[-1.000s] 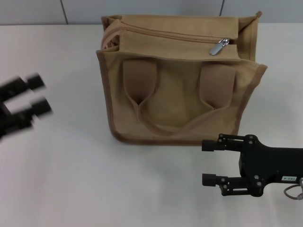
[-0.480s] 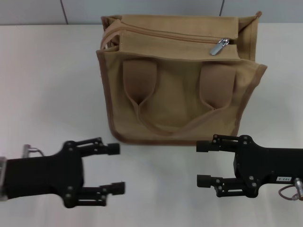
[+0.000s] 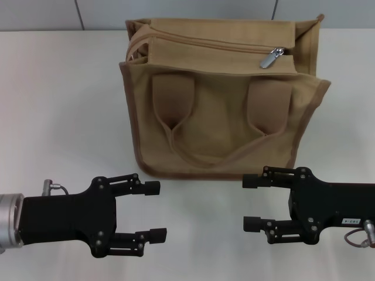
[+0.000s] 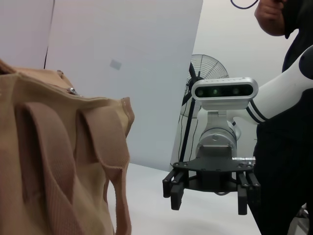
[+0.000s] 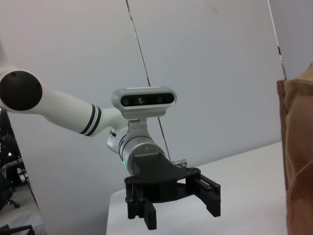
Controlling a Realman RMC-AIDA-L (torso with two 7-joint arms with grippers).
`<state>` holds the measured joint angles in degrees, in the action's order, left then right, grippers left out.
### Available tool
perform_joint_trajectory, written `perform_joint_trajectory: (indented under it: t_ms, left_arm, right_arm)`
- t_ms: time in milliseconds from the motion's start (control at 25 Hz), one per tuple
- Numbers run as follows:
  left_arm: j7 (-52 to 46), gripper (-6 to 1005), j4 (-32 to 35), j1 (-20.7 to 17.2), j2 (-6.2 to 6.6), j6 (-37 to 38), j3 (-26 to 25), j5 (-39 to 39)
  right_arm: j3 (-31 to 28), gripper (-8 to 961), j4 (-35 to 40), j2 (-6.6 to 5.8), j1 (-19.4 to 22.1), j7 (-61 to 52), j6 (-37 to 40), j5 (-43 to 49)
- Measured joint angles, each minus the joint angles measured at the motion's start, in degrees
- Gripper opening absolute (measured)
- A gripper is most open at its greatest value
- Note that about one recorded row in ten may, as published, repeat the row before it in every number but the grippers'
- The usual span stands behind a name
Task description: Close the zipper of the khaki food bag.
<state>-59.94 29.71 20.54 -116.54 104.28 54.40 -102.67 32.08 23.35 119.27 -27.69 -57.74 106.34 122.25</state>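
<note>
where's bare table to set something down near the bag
Bare table lies left of the khaki food bag and to its right, by the far wall. The near strip is crowded: left gripper and right gripper, both open, face each other before the bag.

white table [image 3: 70,117], a standing fan [image 4: 201,78], perhaps a person [image 4: 288,44] behind

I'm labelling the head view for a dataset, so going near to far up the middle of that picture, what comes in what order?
The two open pincers, left pincer and right pincer, facing each other over the white table → khaki food bag, with its looped handle → zipper, its silver pull tab toward the robot's right.
</note>
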Motion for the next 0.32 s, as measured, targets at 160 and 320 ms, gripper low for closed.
perform_joint_trajectory:
  t_ms: [160, 320]
  left_arm:
    - [0.00, 798, 0.00, 0.02, -0.01, -0.02, 0.01, -0.02]
    - [0.01, 798, 0.00, 0.02, -0.11, -0.16, 0.04, -0.04]
  right_arm:
    - [0.00, 751, 0.01, 0.00, 0.00, 0.00, 0.00, 0.00]
    - [0.00, 751, 0.03, 0.00, 0.00, 0.00, 0.00, 0.00]
